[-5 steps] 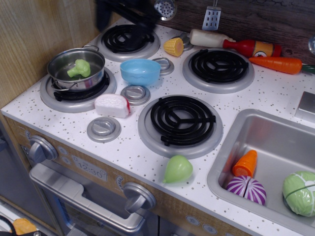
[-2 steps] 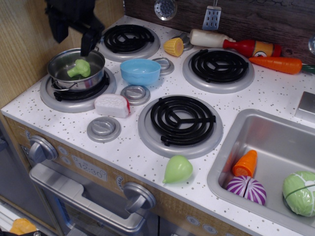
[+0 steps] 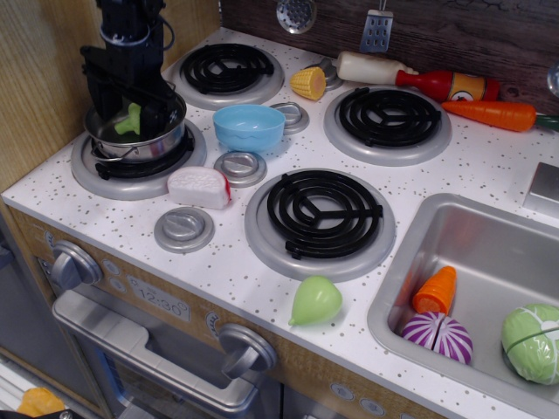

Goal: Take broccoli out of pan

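Observation:
The steel pan point(image 3: 157, 140) stands on the front left burner. The light-green broccoli point(image 3: 131, 120) lies inside it, partly hidden. My black gripper point(image 3: 131, 112) has come down from above into the pan, with its fingers point(image 3: 160, 115) open on either side of the broccoli. Whether the fingers touch the broccoli is hidden by the gripper body.
A light-blue bowl point(image 3: 249, 127) sits right of the pan. A white and red toy point(image 3: 200, 186) lies in front. A pale-green teardrop toy point(image 3: 314, 300) is near the front edge. The sink point(image 3: 454, 236) at the right holds a cabbage point(image 3: 533, 342) and other toys. A wooden wall point(image 3: 44, 78) stands at the left.
My gripper has moved from the back of the stove to the left and down into the pan, over the broccoli. The broccoli and pan have not moved.

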`<state>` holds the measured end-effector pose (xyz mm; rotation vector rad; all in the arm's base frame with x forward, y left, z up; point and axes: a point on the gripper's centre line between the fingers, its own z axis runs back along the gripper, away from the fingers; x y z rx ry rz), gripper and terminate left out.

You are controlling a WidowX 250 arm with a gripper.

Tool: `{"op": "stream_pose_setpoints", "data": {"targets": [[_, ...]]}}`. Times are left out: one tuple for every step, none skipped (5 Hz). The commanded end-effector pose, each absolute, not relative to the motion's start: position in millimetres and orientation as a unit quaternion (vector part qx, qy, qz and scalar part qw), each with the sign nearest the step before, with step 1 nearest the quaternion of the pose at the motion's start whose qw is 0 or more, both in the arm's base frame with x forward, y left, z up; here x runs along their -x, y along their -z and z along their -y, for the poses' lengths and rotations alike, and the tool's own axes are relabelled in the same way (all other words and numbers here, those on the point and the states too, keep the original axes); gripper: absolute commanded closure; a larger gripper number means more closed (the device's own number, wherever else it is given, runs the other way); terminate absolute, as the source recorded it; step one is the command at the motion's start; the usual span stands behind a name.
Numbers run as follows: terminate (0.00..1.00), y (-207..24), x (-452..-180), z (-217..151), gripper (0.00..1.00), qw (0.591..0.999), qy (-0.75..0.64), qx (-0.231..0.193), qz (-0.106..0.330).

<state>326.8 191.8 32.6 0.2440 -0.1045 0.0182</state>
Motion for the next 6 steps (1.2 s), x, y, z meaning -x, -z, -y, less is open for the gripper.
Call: {"op": "stream_pose_setpoints", "data": {"targets": [[0.0,-31,-337,-201,1.0,0.988,-0.014,-0.123,0.088],[0.0,-35,-334,-195,1.0,0.988,-0.019,-0.125,0.086],[0.0,-57,-334,-194,1.0,0.986,-0.019,-0.145,0.085],[0.0,-88,-336,-191,1.0,0.981,-0.024,-0.175,0.082],[0.0,-108,-337,-187,1.0,0.976,-0.03,-0.195,0.089],[0.0,-127,-342,-175,1.0,0.971,-0.025,-0.214,0.106]]}}
